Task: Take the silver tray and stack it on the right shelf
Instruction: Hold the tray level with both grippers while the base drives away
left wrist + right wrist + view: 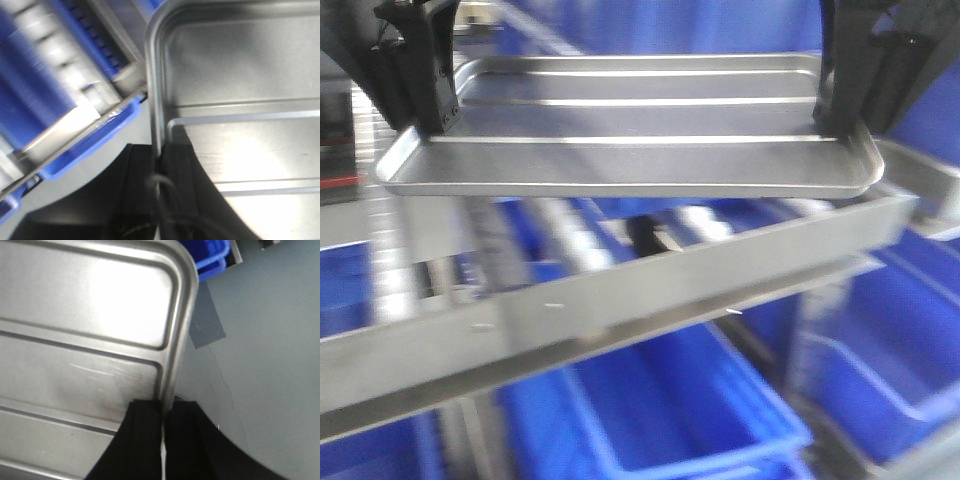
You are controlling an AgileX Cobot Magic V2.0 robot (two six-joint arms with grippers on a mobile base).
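Note:
The silver tray [640,125], shiny with long raised ridges on its floor, hangs level in the air above the right shelf's wide flat front bar [620,300]. My left gripper [425,110] is shut on the tray's left rim; the left wrist view shows its black jaws [159,157] pinching the rim [154,90]. My right gripper [840,110] is shut on the tray's right rim; the right wrist view shows its jaws [164,412] clamped on the rim [180,330]. The shelf's roller rails [570,235] are blurred under the tray.
Blue plastic bins [670,420] sit below the shelf bar and to the right [890,370]. More blue bins and rack rails [60,90] lie left of the tray. Grey floor with a tape patch [205,325] shows beside the tray's right rim.

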